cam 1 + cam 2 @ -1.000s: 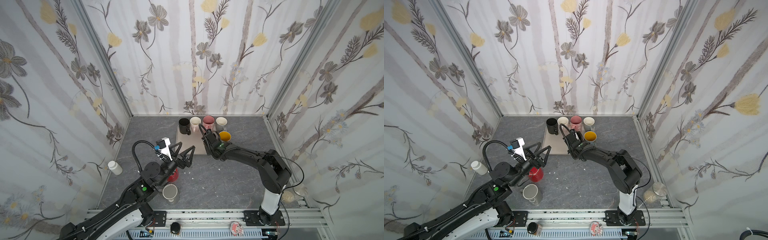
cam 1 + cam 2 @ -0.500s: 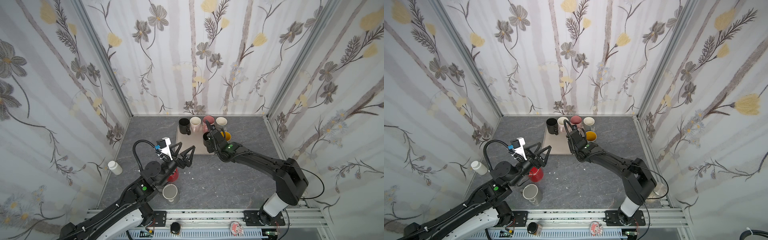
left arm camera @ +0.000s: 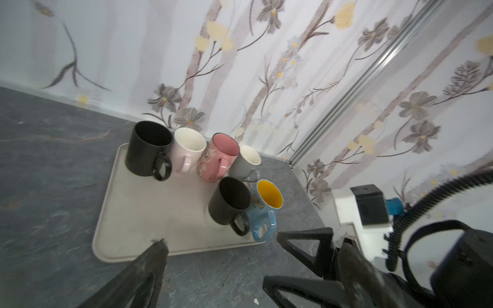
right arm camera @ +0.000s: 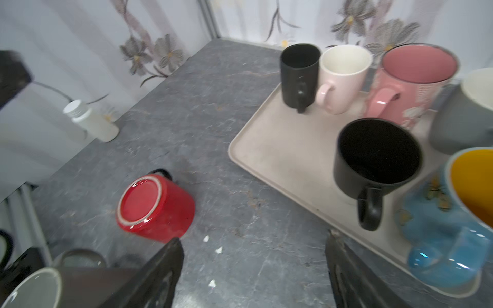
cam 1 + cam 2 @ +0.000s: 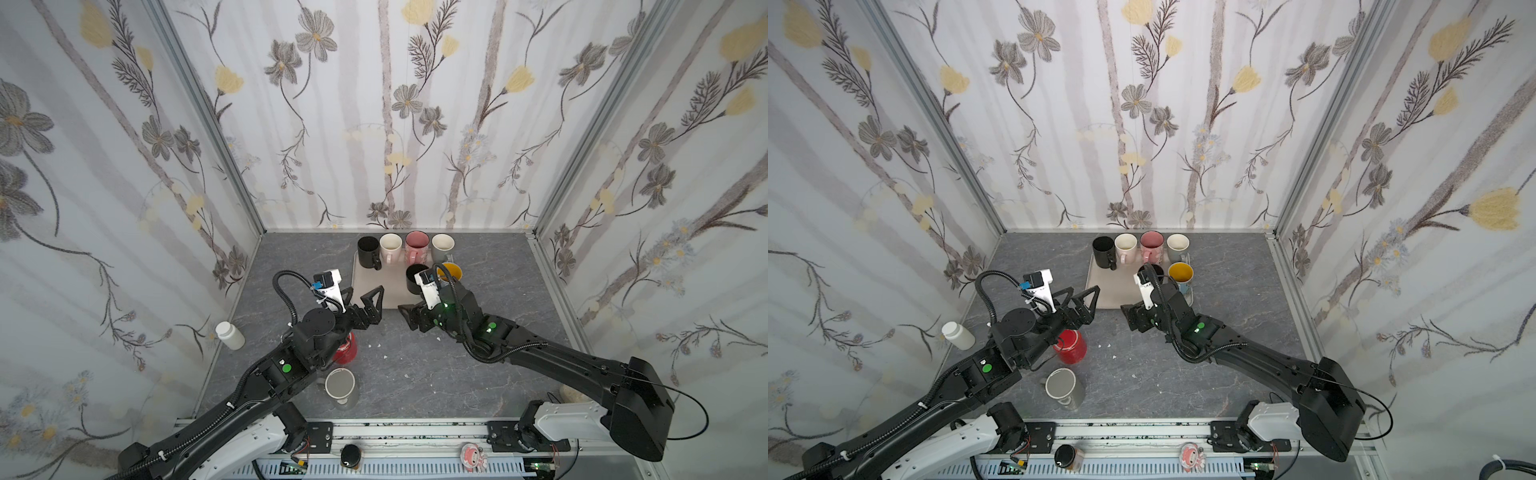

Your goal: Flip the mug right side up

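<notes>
1. Right wrist view first: we see the right gripper [image 4: 253,237] with its dark, matte fingers [image 4: 162,266] spread wide. Nothing sits between them but bare table [image 4: 186,106], just off the near edge of the tray [image 4: 256,138].
2. We find the left gripper [image 3: 218,238] equally wide and empty. Its black, open-framed triangular fingers [image 3: 149,269] stand near the tray's near edge.
3. We place the glossy red mug [image 4: 156,208] mouth down on the table, off the tray beyond its near left corner. Its flat base, ringed in pale unglazed clay, faces up. In both top views the left arm [image 5: 286,365] covers part of it.
4. Beige and matte, the tray has a shallow raised rim and rounded corners. A black mug [image 4: 373,165] and a blue mug [image 4: 440,226] stand upright at its near right. A row of four mugs [image 3: 218,157] lines its far edge, and its near left is bare.
5. We see open grey marbled table between tray and red mug, with a few white crumbs [image 4: 218,249]. A grey mug [image 5: 340,386] stands upright farther from the tray. A white bottle [image 4: 90,122] lies well off its left side.
</notes>
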Motion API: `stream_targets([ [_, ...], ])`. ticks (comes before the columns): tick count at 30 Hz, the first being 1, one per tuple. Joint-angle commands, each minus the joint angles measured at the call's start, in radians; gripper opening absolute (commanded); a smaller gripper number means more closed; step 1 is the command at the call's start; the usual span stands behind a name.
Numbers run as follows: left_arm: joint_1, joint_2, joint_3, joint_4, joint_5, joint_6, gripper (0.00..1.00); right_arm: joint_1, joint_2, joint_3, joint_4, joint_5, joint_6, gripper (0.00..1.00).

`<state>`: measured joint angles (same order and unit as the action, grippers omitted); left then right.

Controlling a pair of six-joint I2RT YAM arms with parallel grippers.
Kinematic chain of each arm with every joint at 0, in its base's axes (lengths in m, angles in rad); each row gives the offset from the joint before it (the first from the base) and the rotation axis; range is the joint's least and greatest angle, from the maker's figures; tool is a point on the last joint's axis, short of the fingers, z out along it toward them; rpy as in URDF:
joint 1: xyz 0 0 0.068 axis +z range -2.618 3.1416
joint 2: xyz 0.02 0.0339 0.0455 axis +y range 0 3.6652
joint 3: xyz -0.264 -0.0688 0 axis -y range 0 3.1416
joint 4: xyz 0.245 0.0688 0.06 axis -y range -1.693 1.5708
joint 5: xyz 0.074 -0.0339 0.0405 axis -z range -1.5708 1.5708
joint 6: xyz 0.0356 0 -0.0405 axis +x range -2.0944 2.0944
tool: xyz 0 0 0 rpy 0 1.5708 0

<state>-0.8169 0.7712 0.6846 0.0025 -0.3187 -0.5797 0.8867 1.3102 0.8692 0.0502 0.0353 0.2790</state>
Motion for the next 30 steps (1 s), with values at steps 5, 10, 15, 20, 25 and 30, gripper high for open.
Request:
stream_targets([
  [5, 0.009, -0.024, 0.036, -0.387, -0.282, -0.21, 1.0, 0.118, 0.133, 0.017, 0.18, -0.145, -0.018, 0.87],
  [10, 0.013, -0.087, 0.012, -0.413, -0.322, -0.265, 1.0, 0.2, 0.317, 0.16, 0.206, -0.098, -0.061, 1.0],
  [15, 0.015, -0.153, 0.003, -0.399, -0.344, -0.261, 1.0, 0.246, 0.507, 0.32, 0.172, -0.024, -0.066, 1.0],
  [20, 0.015, -0.193, -0.006, -0.401, -0.358, -0.255, 1.0, 0.269, 0.617, 0.405, 0.142, 0.028, -0.069, 1.0],
  [25, 0.014, -0.227, -0.026, -0.4, -0.379, -0.263, 1.0, 0.289, 0.669, 0.44, 0.144, 0.017, -0.093, 1.0],
  [30, 0.017, -0.234, -0.038, -0.38, -0.378, -0.258, 1.0, 0.294, 0.727, 0.495, 0.095, 0.011, -0.104, 1.0],
])
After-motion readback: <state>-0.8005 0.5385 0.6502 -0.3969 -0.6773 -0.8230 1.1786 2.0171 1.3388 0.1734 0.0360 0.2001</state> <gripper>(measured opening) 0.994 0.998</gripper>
